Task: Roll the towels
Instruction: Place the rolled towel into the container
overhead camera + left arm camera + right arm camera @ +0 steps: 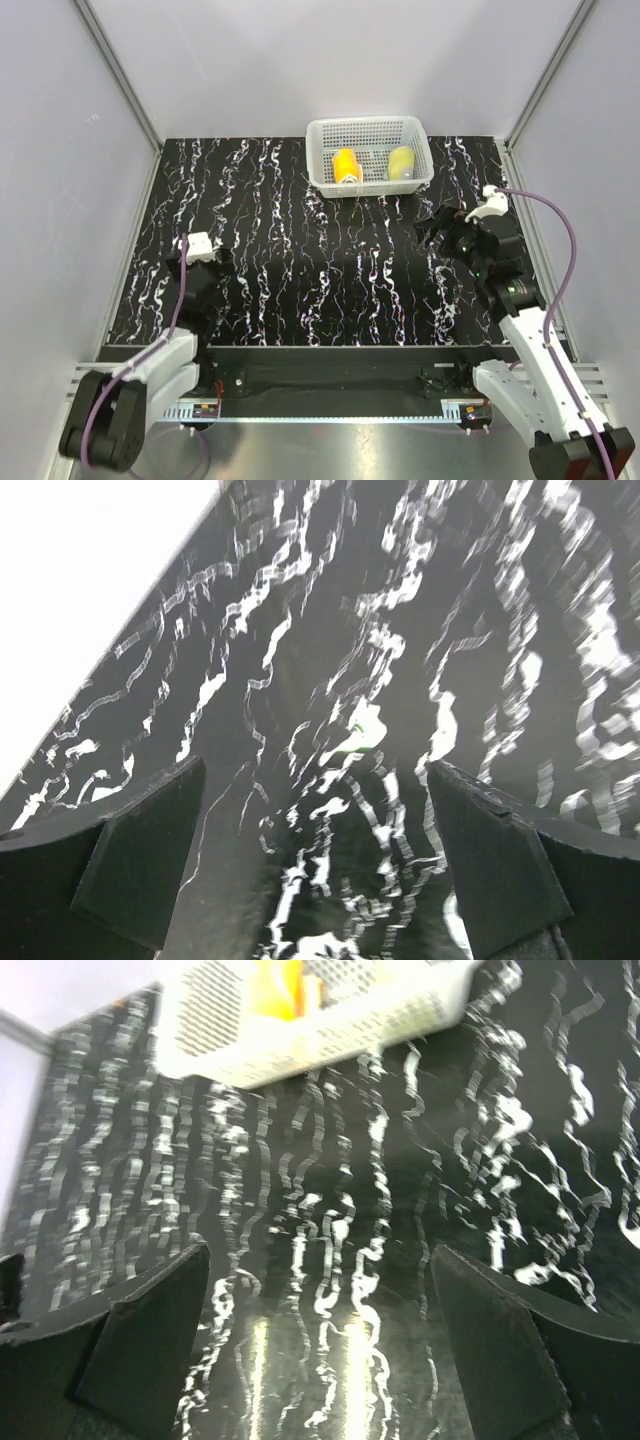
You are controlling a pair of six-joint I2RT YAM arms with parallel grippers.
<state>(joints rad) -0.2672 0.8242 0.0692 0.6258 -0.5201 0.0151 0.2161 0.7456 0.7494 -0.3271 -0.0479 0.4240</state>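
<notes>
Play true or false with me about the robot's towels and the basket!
1. The orange towel lies inside the white basket. True.
2. The yellow-green towel lies out on the black table. False: it is in the basket too, to the right of the orange towel.
3. The left gripper holds a towel. False: it is open and empty.
4. The right gripper is open. True.
5. The basket stands right by the arms' bases. False: it stands at the far edge of the table.

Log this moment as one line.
orange towel, yellow-green towel: in basket, look rolled | left gripper: open, empty | right gripper: open, empty
</notes>
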